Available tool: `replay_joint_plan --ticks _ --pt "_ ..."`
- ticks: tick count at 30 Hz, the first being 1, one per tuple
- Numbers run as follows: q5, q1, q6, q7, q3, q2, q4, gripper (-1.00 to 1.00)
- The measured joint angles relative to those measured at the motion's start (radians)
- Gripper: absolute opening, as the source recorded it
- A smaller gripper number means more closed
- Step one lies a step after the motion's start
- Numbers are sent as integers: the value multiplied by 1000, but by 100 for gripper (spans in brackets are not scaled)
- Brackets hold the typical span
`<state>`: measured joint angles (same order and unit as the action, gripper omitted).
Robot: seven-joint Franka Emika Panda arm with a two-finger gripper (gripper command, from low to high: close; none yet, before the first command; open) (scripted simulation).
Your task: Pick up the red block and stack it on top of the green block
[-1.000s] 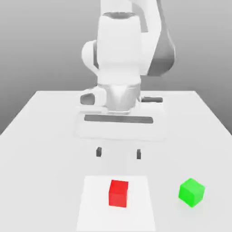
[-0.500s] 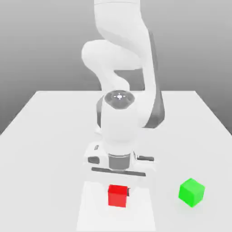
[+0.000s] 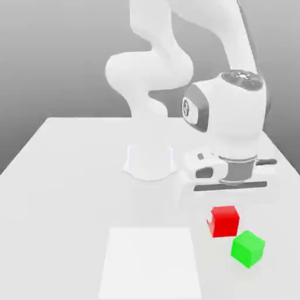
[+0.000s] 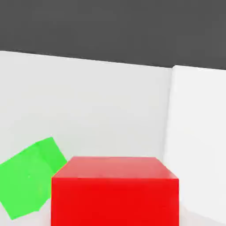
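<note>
Pincer (image 3: 224, 222), closed on the red block (image 3: 225, 224), with its two sides drawn in against the cube, so it is open only as wide as the block. The red block sits directly beneath the white hand housing (image 3: 231, 193), roughly upright, and looks to be held clear of the worktop (image 3: 70, 205), though the exterior view makes its height hard to judge. In the hand view it lies close to the camera, one broad face and a narrower one showing.

Near it, towards the exterior view's right and closer to that camera, the green block (image 3: 248, 249) rests on the worktop, turned so that a corner faces forward. The red block is not stacked on it.

Further out, towards the exterior view's left, a flat white square (image 3: 150, 263) lies on the worktop, bare. Behind everything stands the arm's round base (image 3: 150, 164), with the white arm (image 3: 205, 17) reaching over from it to the exterior view's right.
</note>
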<state>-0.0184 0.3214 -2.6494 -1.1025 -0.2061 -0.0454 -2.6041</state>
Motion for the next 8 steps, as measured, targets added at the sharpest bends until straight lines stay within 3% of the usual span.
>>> replay_joint_plan --ticks 4,5,8 --pt "-64 11 -107 -55 28 -125 15 -100" --pt "-80 18 -137 -67 38 -157 17 100" --pt "-80 18 -137 -67 38 -157 17 100"
